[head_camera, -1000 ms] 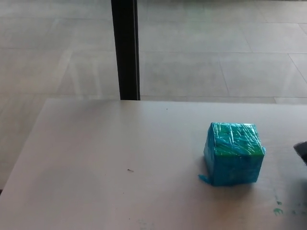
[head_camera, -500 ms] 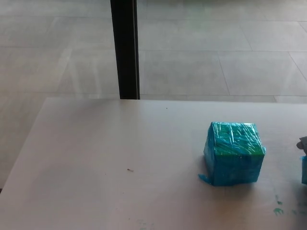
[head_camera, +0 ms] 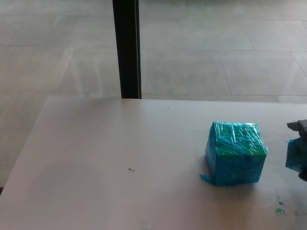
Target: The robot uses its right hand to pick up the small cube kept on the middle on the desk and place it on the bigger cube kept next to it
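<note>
A big cube (head_camera: 235, 153) wrapped in shiny blue and green film stands on the pale desk (head_camera: 120, 163), right of the middle. At the picture's right edge my right hand (head_camera: 301, 148) shows only partly, black fingers closed around a small blue cube (head_camera: 293, 153). The small cube is off the desk surface, level with the big cube's side and a short gap to its right. My left hand does not show.
A black vertical post (head_camera: 127, 48) rises behind the desk's far edge, with a tiled floor (head_camera: 216, 48) beyond. Small green marks (head_camera: 279, 207) dot the desk near the front right. The desk's left edge runs diagonally at the left.
The small blue cube and my right hand have come further into view at the right edge and risen, nearing the big cube. The camera shifted slightly.
</note>
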Controlling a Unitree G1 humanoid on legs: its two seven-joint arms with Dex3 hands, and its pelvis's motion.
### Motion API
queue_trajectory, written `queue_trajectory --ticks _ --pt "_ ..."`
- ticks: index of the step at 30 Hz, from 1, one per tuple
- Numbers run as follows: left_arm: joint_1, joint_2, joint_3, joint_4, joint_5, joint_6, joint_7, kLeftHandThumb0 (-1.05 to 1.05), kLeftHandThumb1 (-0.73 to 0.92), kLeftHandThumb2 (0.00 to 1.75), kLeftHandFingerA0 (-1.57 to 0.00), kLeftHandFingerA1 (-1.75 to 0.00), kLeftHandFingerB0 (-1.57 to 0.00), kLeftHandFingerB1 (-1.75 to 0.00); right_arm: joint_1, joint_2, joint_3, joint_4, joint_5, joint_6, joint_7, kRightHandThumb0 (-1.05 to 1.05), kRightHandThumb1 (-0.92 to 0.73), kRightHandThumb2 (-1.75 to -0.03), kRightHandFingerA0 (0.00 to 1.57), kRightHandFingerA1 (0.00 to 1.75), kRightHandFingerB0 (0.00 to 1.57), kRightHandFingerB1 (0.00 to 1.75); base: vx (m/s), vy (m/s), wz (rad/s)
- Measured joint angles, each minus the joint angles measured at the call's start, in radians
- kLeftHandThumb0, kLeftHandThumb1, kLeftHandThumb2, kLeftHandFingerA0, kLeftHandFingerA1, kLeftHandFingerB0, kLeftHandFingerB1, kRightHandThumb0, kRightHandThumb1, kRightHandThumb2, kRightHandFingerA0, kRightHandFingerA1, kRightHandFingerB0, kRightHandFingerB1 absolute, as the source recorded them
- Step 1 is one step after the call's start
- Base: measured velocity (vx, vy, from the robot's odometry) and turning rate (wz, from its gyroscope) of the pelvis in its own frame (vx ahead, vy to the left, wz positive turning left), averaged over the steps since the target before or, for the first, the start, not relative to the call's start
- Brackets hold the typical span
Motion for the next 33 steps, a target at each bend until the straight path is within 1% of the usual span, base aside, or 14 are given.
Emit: queue_trajectory --ticks 1,3,4,7,8,19,20,21,22,25,26,27,28,33 --pt "0.002 0.000 0.000 -0.002 0.001 0.000 0.002 -0.83 0.72 0.62 -0.43 -0.70 -0.45 -0.54 -0.002 0.000 -0.001 0.000 0.001 -0.004 0.004 -0.12 -0.58 -0.72 0.84 1.69 0.74 1.34 0.00 0.000 0.00" --pt "0.006 0.001 0.000 -0.006 0.001 0.000 0.005 -0.83 0.72 0.62 -0.42 -0.70 -0.45 -0.55 -0.016 -0.003 -0.003 -0.001 0.001 -0.014 0.010 -0.09 -0.58 -0.73 0.81 1.71 0.72 1.39 0.00 0.000 0.00" --pt "0.007 0.001 0.000 -0.009 0.001 0.000 0.006 -0.84 0.71 0.62 -0.43 -0.72 -0.46 -0.58 -0.023 -0.006 -0.004 -0.001 0.001 -0.017 0.012 -0.11 -0.60 -0.84 0.79 1.73 0.70 1.55 0.00 0.000 0.00" --pt "0.009 0.002 0.000 -0.011 0.002 0.000 0.007 -0.83 0.72 0.63 -0.45 -0.71 -0.48 -0.59 -0.049 -0.022 -0.018 -0.020 0.004 -0.025 0.037 -0.12 -0.64 -0.89 0.80 1.75 0.69 1.58 0.00 0.000 0.00" --pt "0.009 0.003 0.000 -0.012 0.002 0.000 0.008 -0.82 0.72 0.62 -0.42 -0.71 -0.45 -0.57 -0.057 -0.027 -0.028 -0.030 0.008 -0.026 0.049 -0.09 -0.66 -0.91 0.83 1.65 0.72 1.45 0.00 0.000 0.00" --pt "0.029 0.034 -0.004 -0.041 0.003 -0.001 0.006 -0.83 0.72 0.62 -0.39 -0.72 -0.43 -0.58 -0.167 -0.099 -0.088 -0.143 0.059 -0.073 0.197 -0.12 -0.58 -0.89 0.82 1.75 0.73 1.54 0.00 0.000 0.00" --pt "0.030 0.034 -0.002 -0.042 0.003 0.001 0.005 -0.84 0.71 0.62 -0.41 -0.72 -0.45 -0.57 -0.179 -0.104 -0.092 -0.159 0.065 -0.078 0.214 -0.17 -0.51 -1.02 1.14 1.37 0.96 1.24 0.00 0.000 0.00" --pt "0.031 0.035 -0.002 -0.043 0.002 0.001 0.004 -0.84 0.71 0.62 -0.41 -0.72 -0.45 -0.57 -0.187 -0.107 -0.097 -0.175 0.070 -0.083 0.226 -0.17 -0.51 -1.02 1.14 1.37 0.96 1.24 0.00 0.000 0.00" --pt "0.031 0.036 -0.002 -0.043 0.002 0.001 0.002 -0.84 0.73 0.62 -0.38 -0.72 -0.41 -0.56 -0.192 -0.108 -0.103 -0.188 0.076 -0.087 0.239 -0.12 -0.60 -0.91 0.81 1.75 0.72 1.56 0.00 0.000 0.00" --pt "0.032 0.039 -0.004 -0.042 0.003 0.001 -0.001 -0.84 0.73 0.63 -0.37 -0.69 -0.41 -0.55 -0.192 -0.108 -0.116 -0.229 0.088 -0.094 0.277 -0.11 -0.62 -0.90 0.80 1.75 0.71 1.58 0.00 0.000 0.00" --pt "0.032 0.040 -0.006 -0.042 0.003 0.001 -0.002 -0.84 0.71 0.62 -0.39 -0.70 -0.45 -0.60 -0.192 -0.108 -0.121 -0.252 0.095 -0.095 0.299 -0.14 -0.49 -1.00 1.14 1.37 1.01 1.29 0.00 0.000 0.00" --pt "0.033 0.040 -0.006 -0.043 0.003 0.001 -0.001 -0.80 0.58 1.05 -0.36 -0.68 -0.42 -0.64 -0.192 -0.108 -0.124 -0.268 0.100 -0.095 0.311 -0.13 -0.48 -1.00 1.14 1.37 1.01 1.29 0.00 0.000 0.00" --pt "0.035 0.040 -0.005 -0.045 0.003 0.001 -0.001 -0.81 0.73 0.62 -0.38 -0.68 -0.44 -0.58 -0.192 -0.108 -0.127 -0.290 0.106 -0.094 0.328 -0.08 -0.53 -0.87 0.82 1.75 0.72 1.62 0.00 0.000 0.00" --pt "0.037 0.040 -0.004 -0.049 0.002 0.001 -0.001 -0.81 0.70 0.62 -0.42 -0.70 -0.46 -0.56 -0.191 -0.105 -0.128 -0.374 0.130 -0.094 0.401 -0.11 -0.53 -0.87 0.82 1.75 0.64 1.71 0.00 0.000 0.00"
